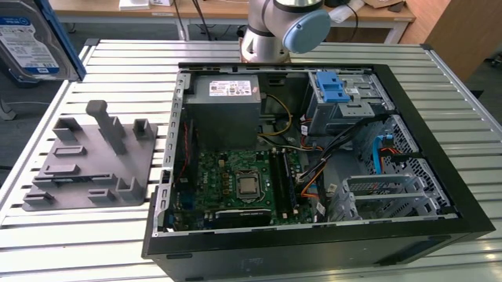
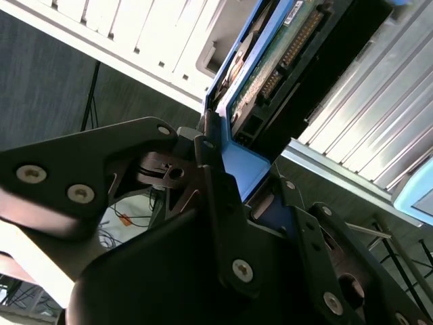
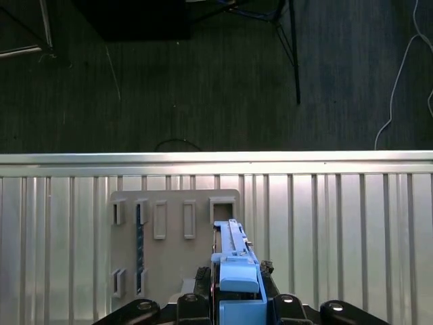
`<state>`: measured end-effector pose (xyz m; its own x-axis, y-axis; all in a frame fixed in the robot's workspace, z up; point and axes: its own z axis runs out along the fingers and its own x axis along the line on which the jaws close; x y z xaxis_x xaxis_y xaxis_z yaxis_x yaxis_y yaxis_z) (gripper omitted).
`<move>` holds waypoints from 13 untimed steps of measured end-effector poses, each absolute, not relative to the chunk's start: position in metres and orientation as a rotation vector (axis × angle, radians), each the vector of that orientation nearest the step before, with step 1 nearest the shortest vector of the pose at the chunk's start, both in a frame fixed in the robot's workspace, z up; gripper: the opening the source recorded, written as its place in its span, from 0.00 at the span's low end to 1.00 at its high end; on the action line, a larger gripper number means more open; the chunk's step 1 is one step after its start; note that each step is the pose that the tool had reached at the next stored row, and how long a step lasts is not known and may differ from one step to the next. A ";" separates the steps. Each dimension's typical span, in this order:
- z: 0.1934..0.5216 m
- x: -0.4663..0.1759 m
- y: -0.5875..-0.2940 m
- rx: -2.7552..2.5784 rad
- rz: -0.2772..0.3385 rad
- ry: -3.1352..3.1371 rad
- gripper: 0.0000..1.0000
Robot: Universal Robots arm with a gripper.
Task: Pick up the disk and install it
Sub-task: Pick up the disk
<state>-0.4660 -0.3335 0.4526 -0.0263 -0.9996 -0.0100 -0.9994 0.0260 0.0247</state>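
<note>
The disk (image 1: 33, 42), silver with a white-and-blue label and blue side rails, hangs in the air at the exterior view's far left, above the table's edge. In the second wrist view my gripper (image 2: 233, 166) is shut on the disk (image 2: 270, 64), clamping its blue rail, and the green circuit board faces the camera. The first wrist view has the disk (image 3: 233, 261) edge-on between the black gripper (image 3: 233, 305) parts, above a grey fixture plate (image 3: 172, 217). The open computer case (image 1: 439, 176) lies on the table, away from the disk.
A grey holder fixture (image 1: 94, 158) with upright posts sits at the exterior view's left of the case. Inside the case are a drive cage with a blue latch (image 1: 333, 88), a grey power supply (image 1: 226, 106), a motherboard (image 1: 243, 182) and cables. The slatted table (image 1: 126, 59) meets dark floor (image 3: 203, 74).
</note>
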 end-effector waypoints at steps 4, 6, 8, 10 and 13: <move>0.463 -0.466 -0.333 2.185 -0.039 -2.243 0.37; 0.469 -0.466 -0.333 2.185 -0.039 -2.243 0.37; 0.472 -0.466 -0.333 2.185 -0.039 -2.243 0.37; 0.474 -0.466 -0.333 2.185 -0.039 -2.243 0.37; 0.474 -0.466 -0.333 2.185 -0.039 -2.243 0.37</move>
